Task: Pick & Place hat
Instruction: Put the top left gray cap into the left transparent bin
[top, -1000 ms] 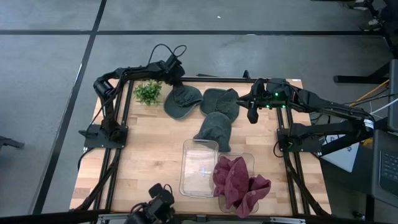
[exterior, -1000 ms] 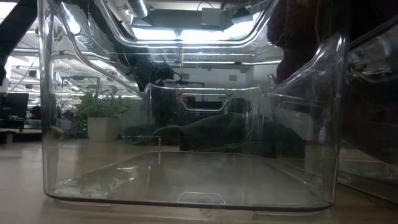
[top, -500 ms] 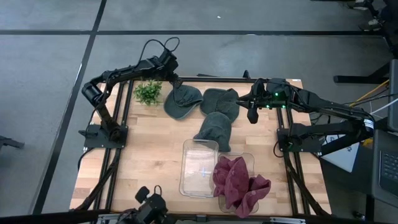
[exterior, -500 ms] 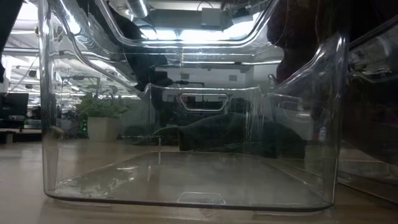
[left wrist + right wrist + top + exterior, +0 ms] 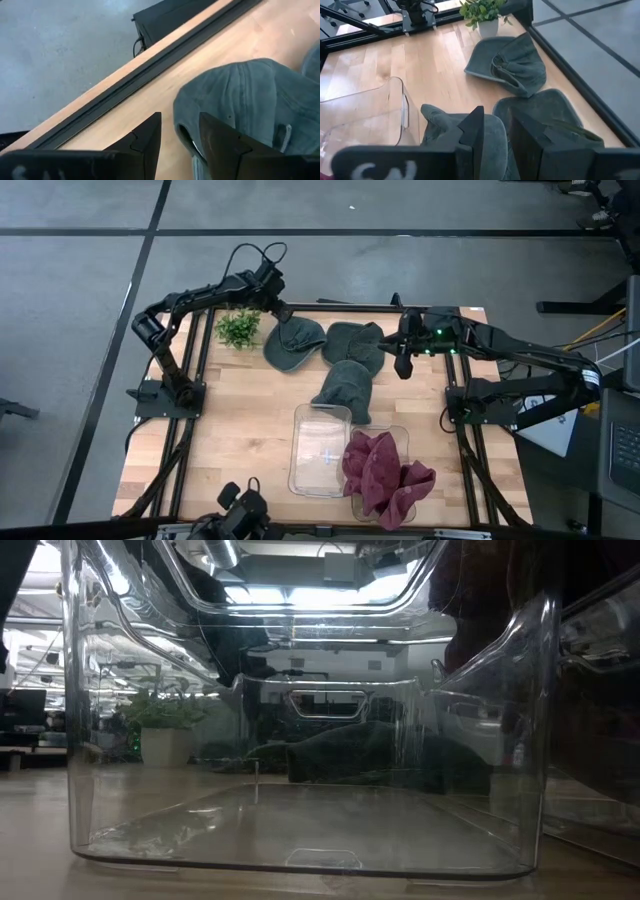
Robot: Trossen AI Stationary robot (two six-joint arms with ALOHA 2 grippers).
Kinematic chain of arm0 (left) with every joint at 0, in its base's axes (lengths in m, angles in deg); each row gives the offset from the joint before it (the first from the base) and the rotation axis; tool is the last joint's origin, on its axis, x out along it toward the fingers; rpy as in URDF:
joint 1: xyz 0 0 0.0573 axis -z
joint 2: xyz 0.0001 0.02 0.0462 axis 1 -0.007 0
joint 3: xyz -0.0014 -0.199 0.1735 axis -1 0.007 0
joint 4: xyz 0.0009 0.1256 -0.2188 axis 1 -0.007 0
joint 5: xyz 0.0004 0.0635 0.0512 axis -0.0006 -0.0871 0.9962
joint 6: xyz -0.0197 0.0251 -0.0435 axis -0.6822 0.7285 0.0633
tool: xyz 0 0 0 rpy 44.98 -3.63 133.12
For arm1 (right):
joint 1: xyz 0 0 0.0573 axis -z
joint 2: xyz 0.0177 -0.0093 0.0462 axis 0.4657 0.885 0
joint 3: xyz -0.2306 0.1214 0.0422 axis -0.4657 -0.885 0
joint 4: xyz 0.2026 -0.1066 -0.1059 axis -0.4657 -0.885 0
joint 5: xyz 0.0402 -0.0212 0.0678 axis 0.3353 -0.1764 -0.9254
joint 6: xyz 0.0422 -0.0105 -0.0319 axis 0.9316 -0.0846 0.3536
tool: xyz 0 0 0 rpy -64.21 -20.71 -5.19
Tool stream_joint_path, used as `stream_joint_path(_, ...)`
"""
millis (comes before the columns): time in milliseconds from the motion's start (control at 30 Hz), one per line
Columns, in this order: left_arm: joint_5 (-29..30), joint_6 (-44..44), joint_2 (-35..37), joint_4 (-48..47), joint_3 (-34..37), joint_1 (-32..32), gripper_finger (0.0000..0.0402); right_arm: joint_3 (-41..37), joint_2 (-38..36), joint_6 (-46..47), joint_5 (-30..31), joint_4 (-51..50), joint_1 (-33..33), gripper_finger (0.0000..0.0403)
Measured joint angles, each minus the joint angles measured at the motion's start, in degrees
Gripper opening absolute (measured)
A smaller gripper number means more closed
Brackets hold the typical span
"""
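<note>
Hat close beside left tool, strap visible underneath

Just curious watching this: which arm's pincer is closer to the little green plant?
The left. Its pincer hovers just beside the plant, by the nearest grey hat. The right pincer sits across the table, past all three hats.

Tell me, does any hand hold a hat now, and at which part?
Nothing is held. The left hand hangs open at the edge of the left hat; the right hand is open beside the other hats.
</note>
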Motion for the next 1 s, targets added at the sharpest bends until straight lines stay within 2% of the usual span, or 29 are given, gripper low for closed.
stream_joint_path(867,-1.77,-0.21,-6.50,-0.14,0.00,0.17,0.0127,0.00,1.45,-0.49,-0.09,-0.07,-0.07,0.0087)
stream_joint_path(1000,-2.80,2.00,-6.57,-0.14,0.00,0.16,0.0106,0.00,1.45,-0.49,-0.09,-0.05,-0.07,0.0087)
